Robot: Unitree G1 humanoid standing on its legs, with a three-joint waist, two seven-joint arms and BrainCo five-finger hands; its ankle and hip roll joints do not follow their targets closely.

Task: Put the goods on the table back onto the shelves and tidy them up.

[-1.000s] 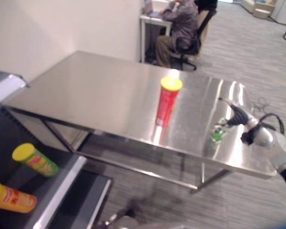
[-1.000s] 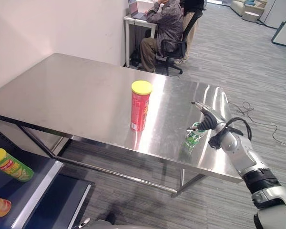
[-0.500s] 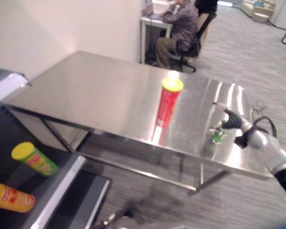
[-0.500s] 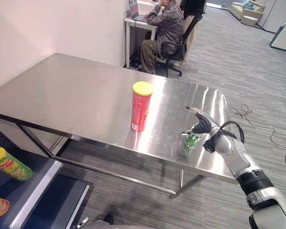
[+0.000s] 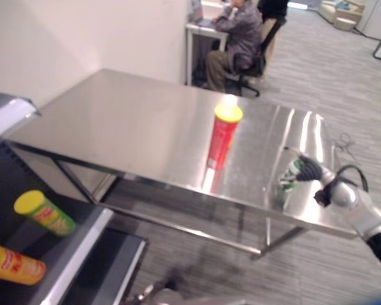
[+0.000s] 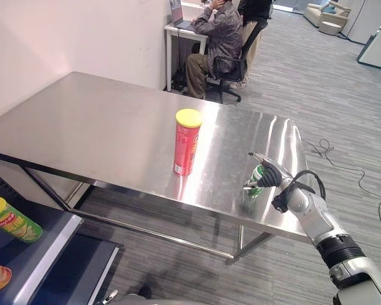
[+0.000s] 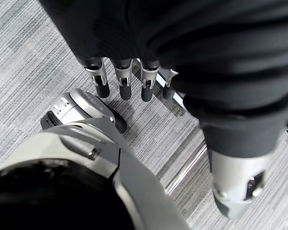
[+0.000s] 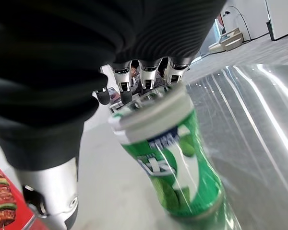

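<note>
You have red cylindrical chip can with yellow lid upright near middle of steel surface. Small green plastic bottle with white cap stands upright near your right-hand end of surface, close to front edge, well apart from red can. On dark lower shelf at left: green chip can with yellow lid standing upright, orange-red chip can with yellow lid standing upright just in front of it.
</note>
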